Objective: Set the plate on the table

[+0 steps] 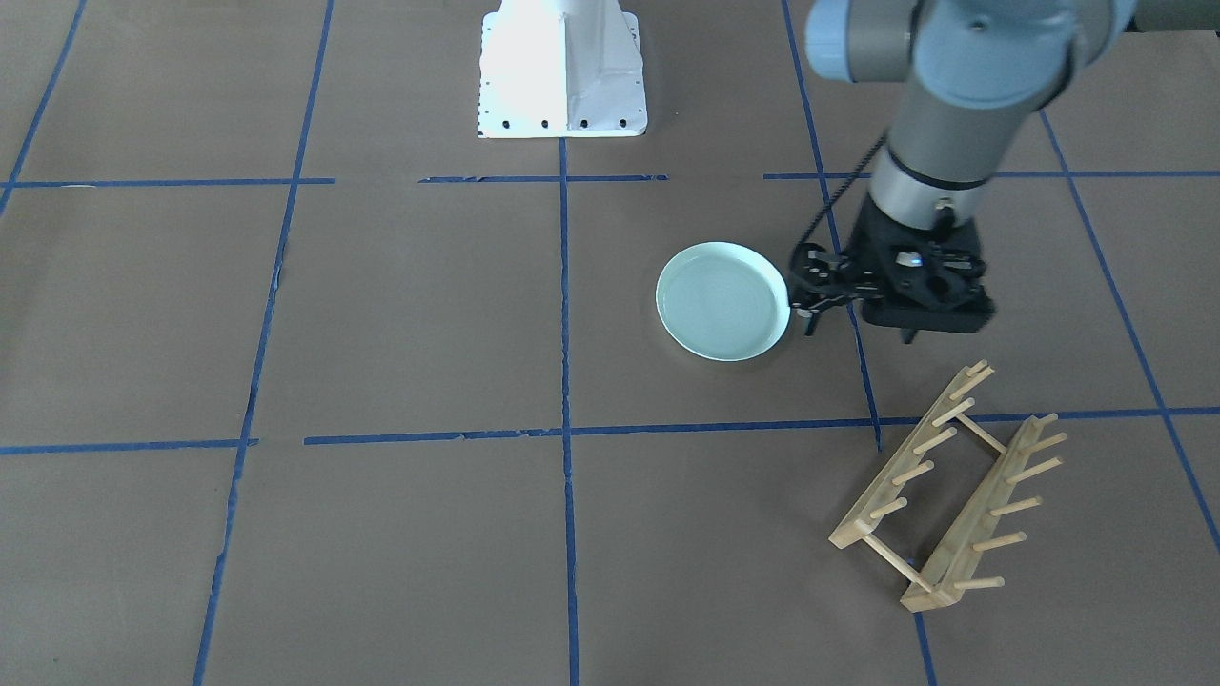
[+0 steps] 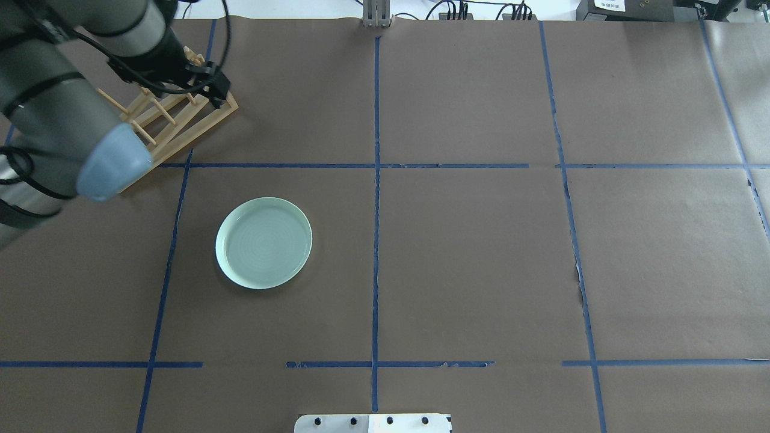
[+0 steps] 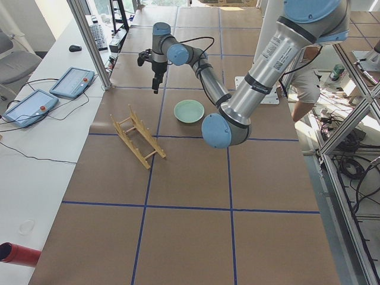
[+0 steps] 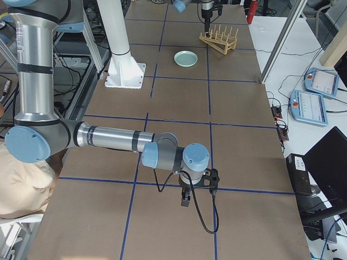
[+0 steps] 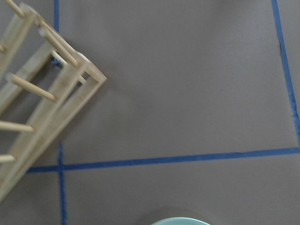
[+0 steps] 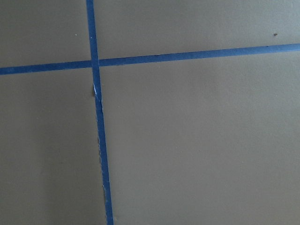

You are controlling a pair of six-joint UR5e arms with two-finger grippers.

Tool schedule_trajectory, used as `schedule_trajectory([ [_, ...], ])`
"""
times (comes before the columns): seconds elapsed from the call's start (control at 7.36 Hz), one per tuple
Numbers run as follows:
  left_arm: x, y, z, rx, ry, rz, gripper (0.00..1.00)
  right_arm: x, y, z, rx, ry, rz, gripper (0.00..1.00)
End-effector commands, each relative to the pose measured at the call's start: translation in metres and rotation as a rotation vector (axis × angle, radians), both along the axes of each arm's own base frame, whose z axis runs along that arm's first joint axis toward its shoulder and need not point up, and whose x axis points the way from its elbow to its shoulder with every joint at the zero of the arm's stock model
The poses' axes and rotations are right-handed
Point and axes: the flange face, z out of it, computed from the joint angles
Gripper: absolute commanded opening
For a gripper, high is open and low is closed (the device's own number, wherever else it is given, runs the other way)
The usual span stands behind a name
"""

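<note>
Lying flat and rim-up on the table, the plate sits inside one taped square on the robot's left half, touching none of the lines. It is round, pale mint green and glossy, with a shallow raised rim and faint concentric rings across its floor. The left wrist view cuts it down to a thin arc at the bottom edge.

The left gripper hangs above the table with its fingers pointing down, apart from the plate and clear of its rim. From the front it stands just beside the plate, on the side toward the wooden rack. Its black body hides the fingertips from the front and from overhead, and none show in its own camera, so I cannot tell whether the jaws are parted or closed.

The rack is light wood: two slanted rails studded with round pegs and joined by thin dowels. It rests on the table near the plate without touching it, and the left arm covers part of it from overhead.

Matte brown paper covers the table, and blue tape lines with frayed edges divide it into squares. The white metal robot base stands behind the plate.

The right gripper appears only in the right side view, low over the table and well apart from the plate. It is empty, but whether its jaws are open or closed cannot be judged.
</note>
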Motion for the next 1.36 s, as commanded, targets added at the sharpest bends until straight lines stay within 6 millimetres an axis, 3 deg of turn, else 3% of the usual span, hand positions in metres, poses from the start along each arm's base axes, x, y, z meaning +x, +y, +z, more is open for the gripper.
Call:
schedule_trajectory([
  [0.0, -0.173, -0.024, 0.132, 0.109, -0.088, 0.174, 1.0, 0.0, 0.0, 0.0, 0.0, 0.0, 0.0, 1.0],
  [0.14, -0.24, -0.019, 0.206, 0.112, -0.135, 0.233, 1.0, 0.0, 0.0, 0.0, 0.0, 0.0, 0.0, 1.0],
  [0.27, -0.292, -0.021, 0.25, 0.096, -0.153, 0.232, 1.0, 0.0, 0.0, 0.0, 0.0, 0.0, 0.0, 1.0],
  [0.41, -0.309, 0.0, 0.307, 0.01, -0.154, 0.237, 1.0, 0.0, 0.0, 0.0, 0.0, 0.0, 0.0, 1.0],
  [0.54, -0.31, 0.029, 0.37, -0.094, -0.151, 0.243, 1.0, 0.0, 0.0, 0.001, -0.001, 0.0, 0.0, 1.0],
  [0.68, -0.321, 0.048, 0.405, -0.095, -0.141, 0.22, 1.0, 0.0, 0.0, 0.001, -0.001, 0.0, 0.0, 1.0],
  [0.81, -0.325, 0.061, 0.417, -0.097, -0.122, 0.206, 1.0, 0.0, 0.0, 0.001, -0.001, 0.0, 0.0, 1.0],
  [0.95, -0.336, 0.066, 0.412, -0.14, -0.009, 0.118, 1.0, 0.0, 0.0, 0.001, -0.001, 0.0, 0.0, 1.0],
  [1.22, -0.345, 0.08, 0.398, -0.141, 0.028, 0.066, 1.0, 0.0, 0.0, 0.0, 0.0, 0.0, 0.0, 1.0],
])
